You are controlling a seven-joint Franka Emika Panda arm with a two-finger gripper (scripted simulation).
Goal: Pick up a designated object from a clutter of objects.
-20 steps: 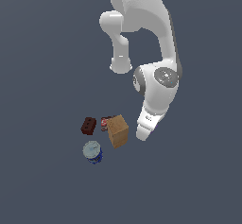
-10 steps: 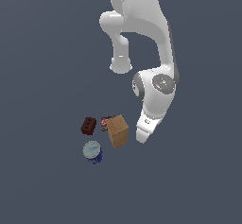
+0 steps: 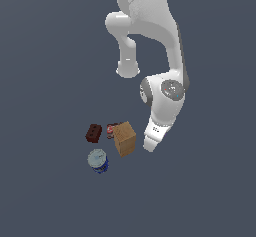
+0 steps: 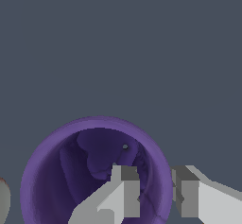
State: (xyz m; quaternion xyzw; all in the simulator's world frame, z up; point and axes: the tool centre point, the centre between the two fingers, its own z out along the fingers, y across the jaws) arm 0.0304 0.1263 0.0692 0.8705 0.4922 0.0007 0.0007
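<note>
Clutter lay on the dark floor in the exterior view, a tan box (image 3: 124,138) with a dark red brick block (image 3: 93,133) and a blue can (image 3: 98,161) off to that view's left, while the arm's wrist hung low just beside the box on the view's right, hiding the purple cup; no readable writing showed on any item. From the wrist view the gripper (image 4: 154,190) stood spread, one finger (image 4: 124,190) inside the purple cup (image 4: 71,180) and the other outside its rim, so the grasp step looked in hand and the next move seemingly called for pinching that wall, then lifting.
</note>
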